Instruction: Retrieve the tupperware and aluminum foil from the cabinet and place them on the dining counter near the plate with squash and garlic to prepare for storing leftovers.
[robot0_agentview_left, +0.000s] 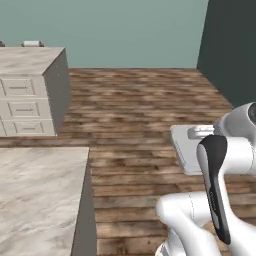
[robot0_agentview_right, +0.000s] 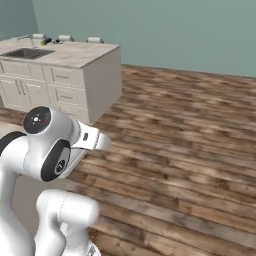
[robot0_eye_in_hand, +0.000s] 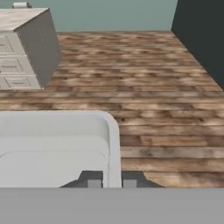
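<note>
The tupperware (robot0_eye_in_hand: 57, 144) is a pale grey shallow container with rounded corners. It fills the lower left of the hand view. My gripper (robot0_eye_in_hand: 111, 181) is shut on its right rim, one dark fingertip (robot0_eye_in_hand: 92, 179) inside and the other outside. In the left base view the tupperware (robot0_agentview_left: 184, 150) hangs level above the wooden floor, in front of my arm. The dining counter (robot0_agentview_right: 75, 55) with its sink (robot0_agentview_right: 22, 52) and faucet stands far ahead on the left; its near corner (robot0_agentview_left: 30, 60) shows cream drawers. The aluminum foil, cabinet and plate are out of view.
A second marbled counter (robot0_agentview_left: 40, 195) lies close at the lower left of the left base view. A dark wall block (robot0_agentview_left: 230, 45) stands at the right. Wooden floor (robot0_agentview_right: 180, 130) stretches ahead to the teal wall. Pale stool cushions (robot0_agentview_right: 94, 39) show behind the dining counter.
</note>
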